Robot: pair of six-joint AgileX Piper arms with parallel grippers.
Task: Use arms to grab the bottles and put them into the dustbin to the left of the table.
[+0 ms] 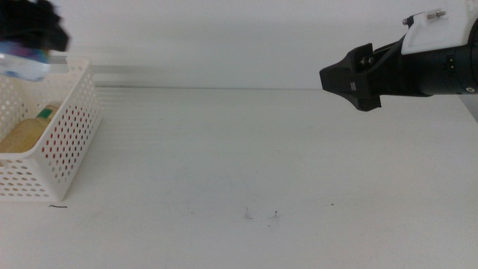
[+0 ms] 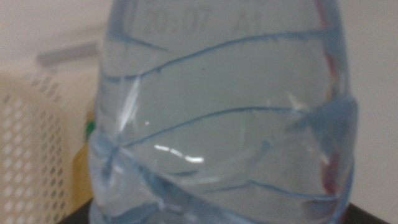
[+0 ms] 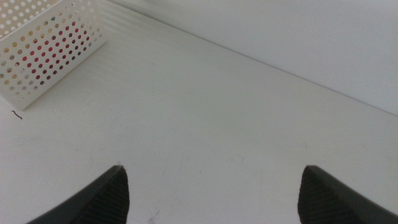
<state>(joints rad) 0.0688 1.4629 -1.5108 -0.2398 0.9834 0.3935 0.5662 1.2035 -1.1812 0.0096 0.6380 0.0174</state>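
Middle view: the left gripper (image 1: 30,33) hangs above the rim of the white perforated dustbin (image 1: 71,131) at the table's (image 1: 246,157) left edge, with the clear water bottle (image 1: 22,66) blurred beneath it. Inside the dustbin lies the yellow tea bottle (image 1: 22,134), and red shows through the holes, probably the can. The right gripper (image 1: 357,78) hovers well apart over the right side, carrying nothing.

Left wrist view: the water bottle (image 2: 224,124) fills the picture, so the jaws pinch it low on the body, though the fingers themselves are barely visible. Its thin ribbed plastic looks light, springy and slick; it would dent under pressure, and a hold across the ribs seems the surest. Behind it stands the dustbin wall (image 2: 31,149), with a yellow and green glimpse of the tea bottle (image 2: 84,162).

Right wrist view: the right jaws stand spread wide over bare tabletop (image 3: 217,124); the dustbin (image 3: 43,50) sits far off, red showing through its holes.
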